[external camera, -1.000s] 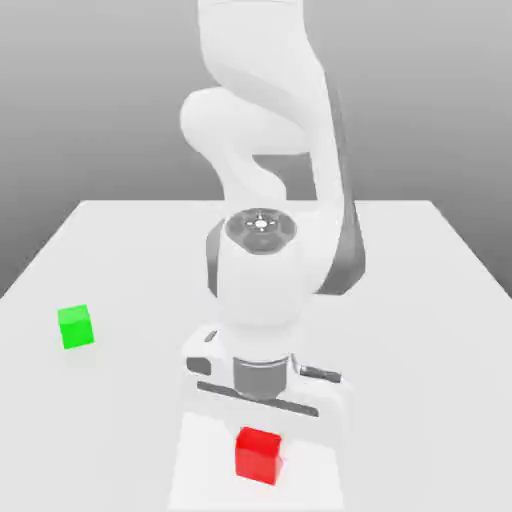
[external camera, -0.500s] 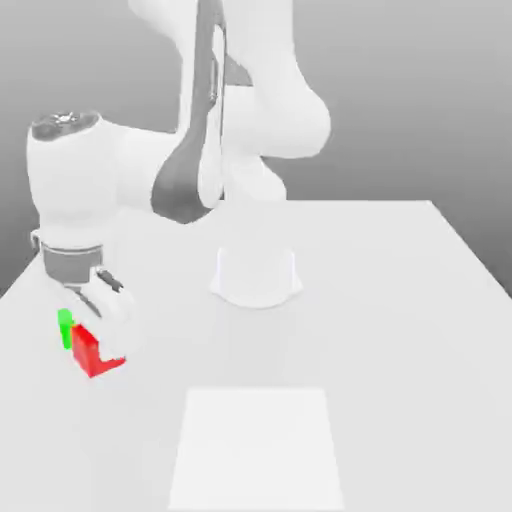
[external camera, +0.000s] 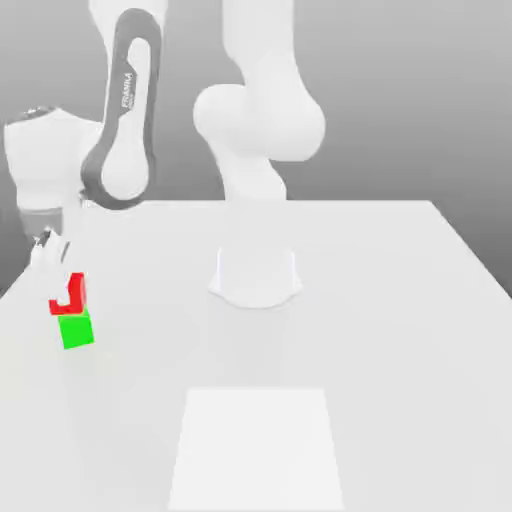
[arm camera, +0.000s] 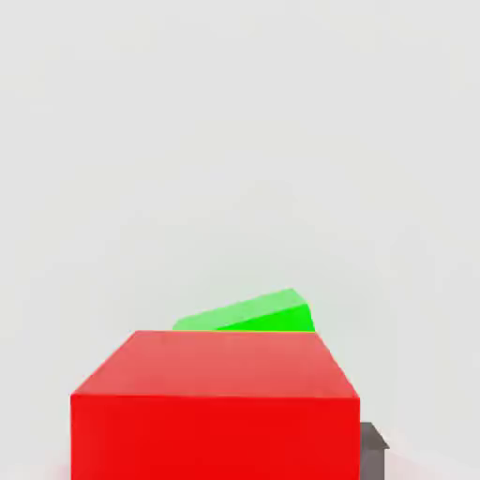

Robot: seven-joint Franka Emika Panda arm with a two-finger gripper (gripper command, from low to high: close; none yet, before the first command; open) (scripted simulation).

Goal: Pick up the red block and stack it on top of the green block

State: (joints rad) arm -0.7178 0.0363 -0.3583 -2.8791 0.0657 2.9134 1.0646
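In the hand view, the red block [arm camera: 215,408] is nearest, its top face and one side face plain and smooth. A dark fingertip [arm camera: 372,448] shows just beside its lower corner. Beyond the red block, part of the green block [arm camera: 251,313] peeks out, turned at a slight angle to it, with the bare white table [arm camera: 234,141] stretching away behind.

In the exterior view, a pale square mat [external camera: 257,450] lies flat at the near edge of the table [external camera: 400,330]. Farther back, at the exterior view's left, the green block [external camera: 76,330] sits on the table and the red block [external camera: 69,296] stands on top of it, partly hidden by the gripper [external camera: 55,268]. The gripper hangs over the 2 blocks, and whether its fingers grip the red block or have let go cannot be told from here. Behind, the arm's round base [external camera: 256,275] stands mid-table, and the white arm [external camera: 125,120] bends over toward the stack.
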